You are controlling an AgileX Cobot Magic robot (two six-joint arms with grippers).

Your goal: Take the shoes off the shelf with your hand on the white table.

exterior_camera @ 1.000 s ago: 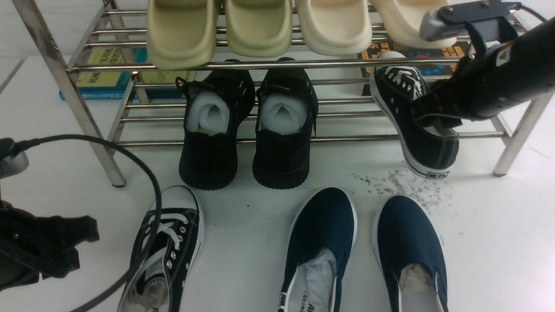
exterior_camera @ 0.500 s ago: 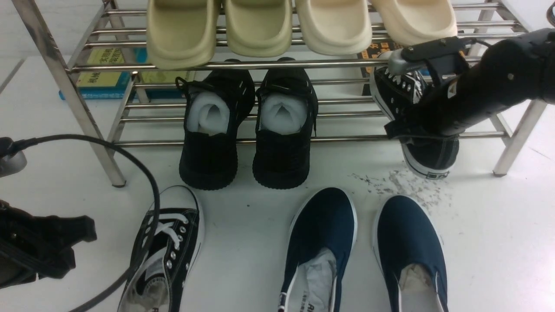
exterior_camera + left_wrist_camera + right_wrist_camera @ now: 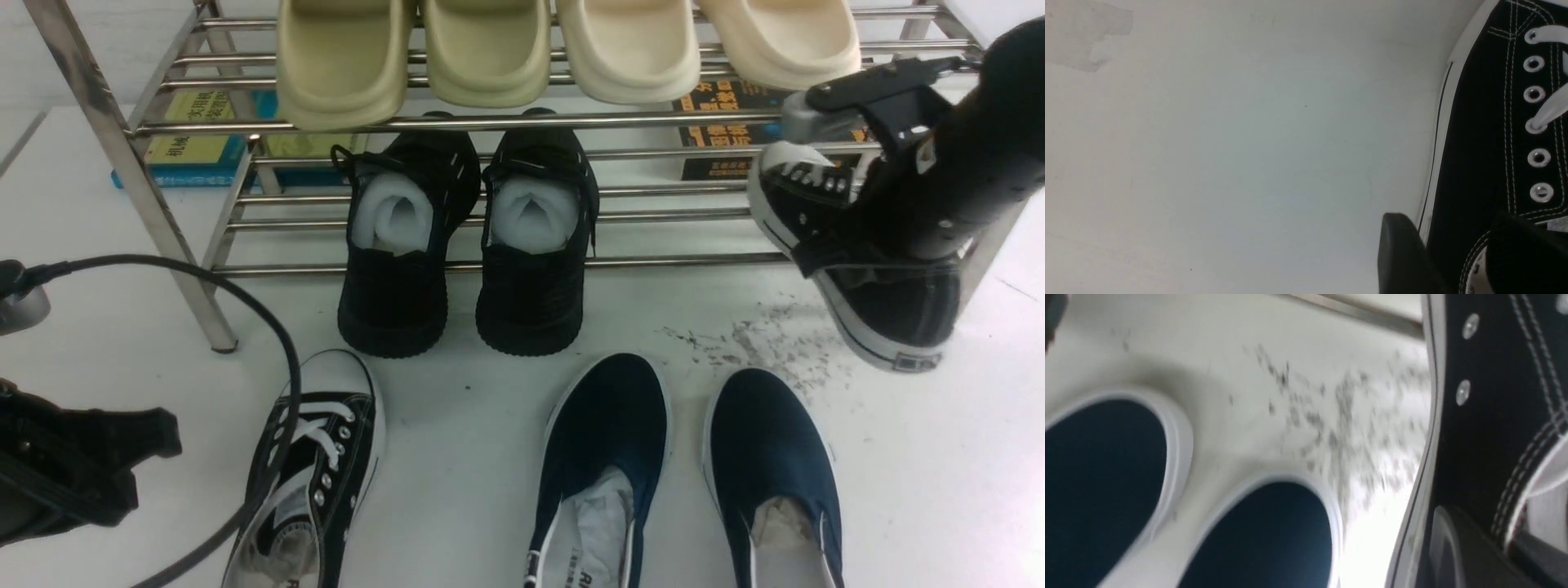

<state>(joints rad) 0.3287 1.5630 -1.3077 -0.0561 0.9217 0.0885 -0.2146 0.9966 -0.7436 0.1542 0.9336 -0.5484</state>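
jaws clamped, right gripper (image 3: 845, 249) holds 1 black sneaker (image 3: 906, 314) at the shelf (image 3: 490, 122).

Plain pale wall (image 3: 20, 65), bright even light.

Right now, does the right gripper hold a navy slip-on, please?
No, the right gripper grips a black sneaker; both slip-ons lie on the table.

The right arm (image 3: 980, 163) is a thick matt-black tube with small silver screws and a white triangular mark — a grey metal block (image 3: 798, 116) sits on its black bracket. The left gripper (image 3: 139, 465) is black and angular, trailing a thick black cable (image 3: 295, 384).
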